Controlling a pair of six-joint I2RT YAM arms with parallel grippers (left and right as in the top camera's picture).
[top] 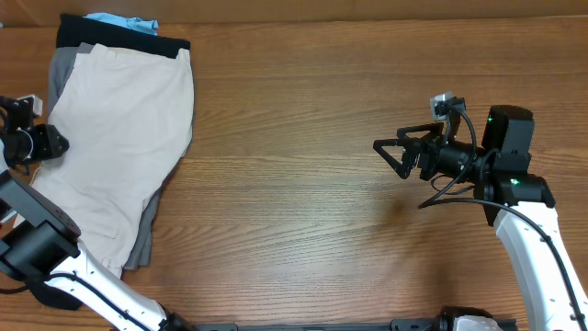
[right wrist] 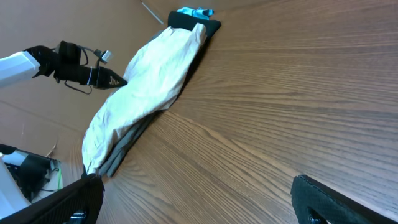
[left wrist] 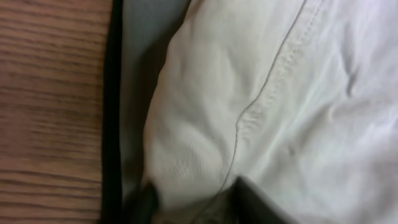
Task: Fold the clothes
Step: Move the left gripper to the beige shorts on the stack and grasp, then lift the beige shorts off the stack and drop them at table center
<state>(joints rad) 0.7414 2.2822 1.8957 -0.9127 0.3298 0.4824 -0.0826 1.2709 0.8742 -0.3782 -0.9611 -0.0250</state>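
The light beige shorts (top: 119,138) lie folded on top of the pile at the table's left. Under them are the grey shorts (top: 147,230), a black garment (top: 119,39) and a light-blue garment (top: 115,20). My left gripper (top: 57,142) is at the beige shorts' left edge. In the left wrist view its fingers (left wrist: 199,205) have bunched beige cloth (left wrist: 280,93) between them. My right gripper (top: 381,152) is open and empty above bare wood at the right, and its spread fingers (right wrist: 199,199) face the pile (right wrist: 149,74).
The wooden table (top: 303,202) stretches between the pile and the right arm. In the left wrist view the grey cloth (left wrist: 146,37) and a black hem (left wrist: 112,93) border bare wood (left wrist: 50,112) on the left.
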